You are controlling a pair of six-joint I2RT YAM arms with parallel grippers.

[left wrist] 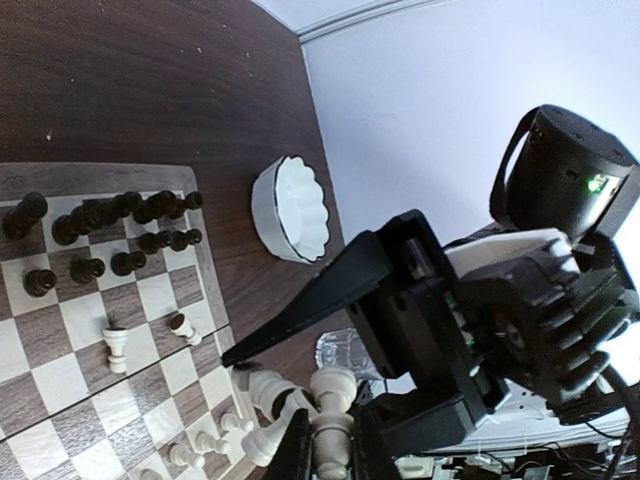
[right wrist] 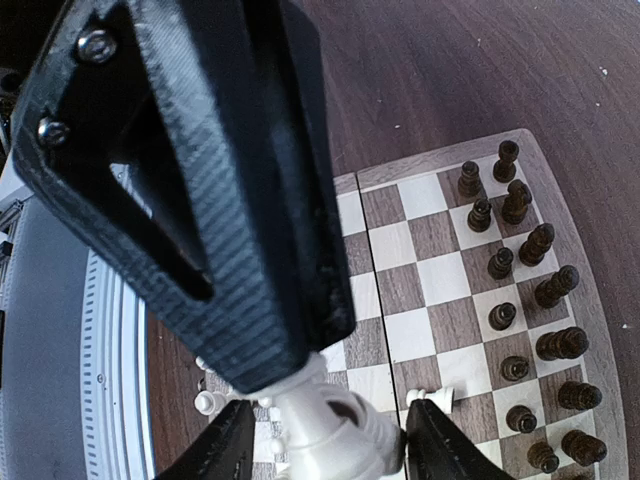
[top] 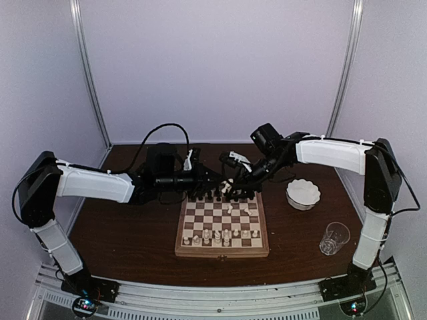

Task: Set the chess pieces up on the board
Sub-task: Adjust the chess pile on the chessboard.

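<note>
The left gripper point(top: 217, 180) is clenched on a tiny cream-white turned chess piece point(right wrist: 330, 428), up over the far side of the square wooden board point(top: 222, 252) with light and dark brown checks. The right gripper point(top: 233, 186) has its fingers spread wide around that piece. Small dark brown pieces point(right wrist: 530, 245) crowd the far rows. Cream pieces point(top: 220, 235) line the near row. The middle squares are mostly bare. Off to the right, apart from the board's edge, sit a white scalloped bowl point(top: 303, 194) and a clear glass cup point(top: 334, 238).

Pale lavender walls point(top: 213, 67) enclose a dark brown wooden table point(top: 120, 227).
</note>
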